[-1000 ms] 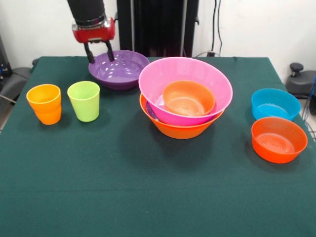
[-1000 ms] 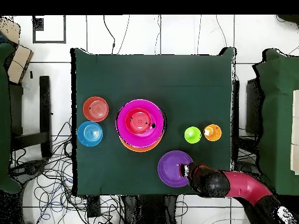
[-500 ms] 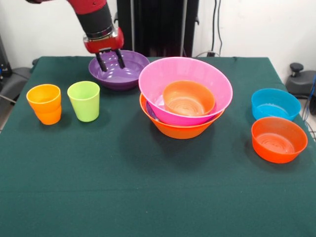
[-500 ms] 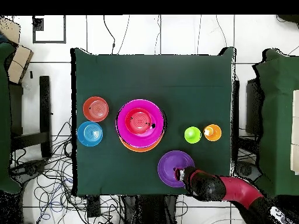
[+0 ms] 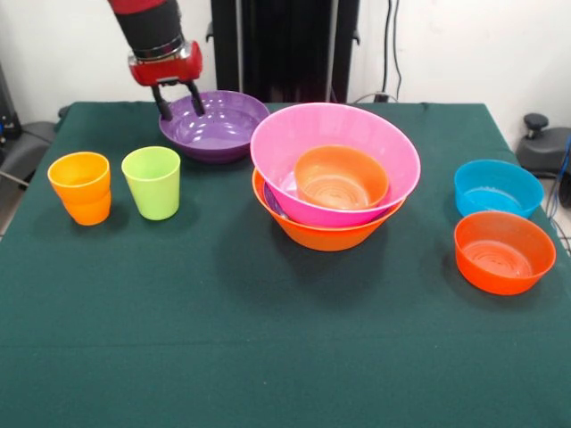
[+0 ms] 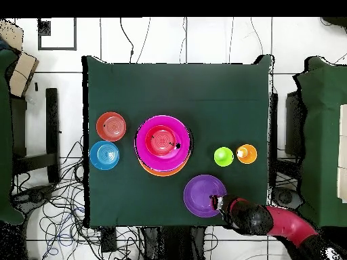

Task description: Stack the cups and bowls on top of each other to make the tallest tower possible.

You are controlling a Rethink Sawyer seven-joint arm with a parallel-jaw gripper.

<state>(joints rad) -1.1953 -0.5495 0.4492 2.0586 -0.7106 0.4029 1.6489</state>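
Since half a second ago my gripper [image 5: 178, 101] has swung back toward the purple bowl's [image 5: 216, 127] left rim and come down a little; nothing on the cloth has shifted. My two dark fingers [image 5: 194, 98] hang apart, gripping nothing, with one tip over that rim at about nine o'clock of the bowl and the other just inside it; whether either touches the plastic I cannot tell. Going left to right in the front view: the orange cup [image 5: 81, 186] with its stepped rim band stands upright near the left edge of the green table [image 5: 268, 348], and the lime-green cup [image 5: 152, 182] stands upright just beside it at its three o'clock, the two apart. At about one o'clock of the green cup sits the purple bowl, empty, rim up. Next comes the tower: the large yellow-orange bowl [image 5: 321, 234] at the base, a sliver of a second purple bowl [image 5: 272, 202] showing at its left, the large pink bowl [image 5: 335, 160] nested above, and a small red-orange bowl [image 5: 341, 176] sitting inside the pink one. Well apart at the right, the blue bowl [image 5: 497, 188] stands with the other red-orange bowl [image 5: 504, 251] just in front of it at six o'clock; I cannot say whether they touch. From overhead my arm [image 6: 284, 225] reaches the purple bowl's rim at its four o'clock.
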